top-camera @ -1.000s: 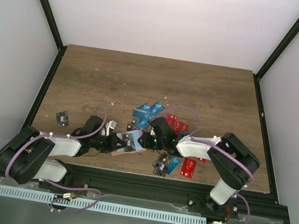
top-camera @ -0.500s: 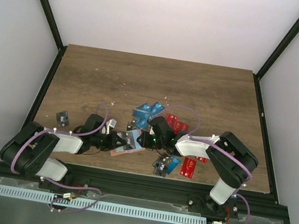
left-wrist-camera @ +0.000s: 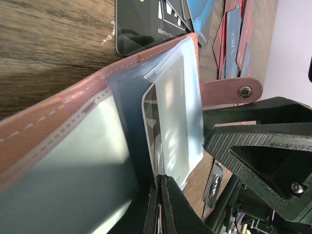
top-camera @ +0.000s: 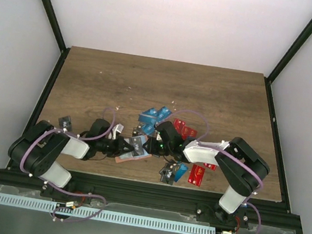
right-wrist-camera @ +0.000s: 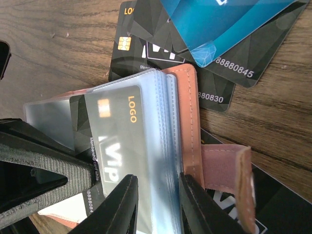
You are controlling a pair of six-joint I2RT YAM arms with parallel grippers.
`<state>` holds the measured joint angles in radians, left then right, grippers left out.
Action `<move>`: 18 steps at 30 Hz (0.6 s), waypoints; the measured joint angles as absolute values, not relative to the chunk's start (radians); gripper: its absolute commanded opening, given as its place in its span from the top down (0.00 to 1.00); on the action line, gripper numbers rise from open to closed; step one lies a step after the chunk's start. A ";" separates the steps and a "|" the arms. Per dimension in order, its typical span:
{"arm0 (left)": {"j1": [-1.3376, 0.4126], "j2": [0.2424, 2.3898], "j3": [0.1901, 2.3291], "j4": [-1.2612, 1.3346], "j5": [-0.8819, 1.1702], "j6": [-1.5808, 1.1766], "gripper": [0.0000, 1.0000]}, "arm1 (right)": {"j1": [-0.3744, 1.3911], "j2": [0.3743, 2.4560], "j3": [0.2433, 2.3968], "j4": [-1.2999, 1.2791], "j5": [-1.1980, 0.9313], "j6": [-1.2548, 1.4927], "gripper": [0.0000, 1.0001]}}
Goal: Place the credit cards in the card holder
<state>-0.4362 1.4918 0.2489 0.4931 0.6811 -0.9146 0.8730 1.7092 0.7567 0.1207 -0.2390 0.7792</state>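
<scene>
Card holder (right-wrist-camera: 187, 112) is barely shifting on the bench (top-camera: 150, 80) as the left arm (top-camera: 43, 152) is swinging in; left claw (left-wrist-camera: 159, 195) is clenching the black card, right claw (right-wrist-camera: 157, 195) grasping the sleeve stack (right-wrist-camera: 168, 146) (black card (right-wrist-camera: 117, 141) apparently seating).

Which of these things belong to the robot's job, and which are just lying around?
Job: card holder, black VIP card in its sleeve, red cards, blue cards, lone black card at left.
Lying about: tiny pale scraps on the wooden table.

Card holder (top-camera: 135, 150) lies between left gripper (top-camera: 120, 147) and right gripper (top-camera: 150, 146), one card (right-wrist-camera: 119, 141) inside it; loose cards (top-camera: 155, 117) beyond them.
</scene>
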 measured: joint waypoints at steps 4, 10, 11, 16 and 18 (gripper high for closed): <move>-0.439 1.515 0.253 0.520 0.686 -0.930 0.96 | 0.873 1.709 0.757 0.121 -0.242 0.780 0.74; -0.448 1.541 0.257 0.557 0.685 -0.958 0.96 | 0.872 1.709 0.757 0.121 -0.244 0.784 0.75; -0.450 1.545 0.258 0.562 0.685 -0.964 0.96 | 0.872 1.709 0.757 0.121 -0.245 0.784 0.75; -0.465 1.568 0.261 0.599 0.678 -0.991 0.96 | 0.871 1.709 0.757 0.121 -0.246 0.787 0.74; -0.469 1.574 0.262 0.611 0.676 -0.998 0.96 | 0.871 1.709 0.757 0.122 -0.247 0.787 0.74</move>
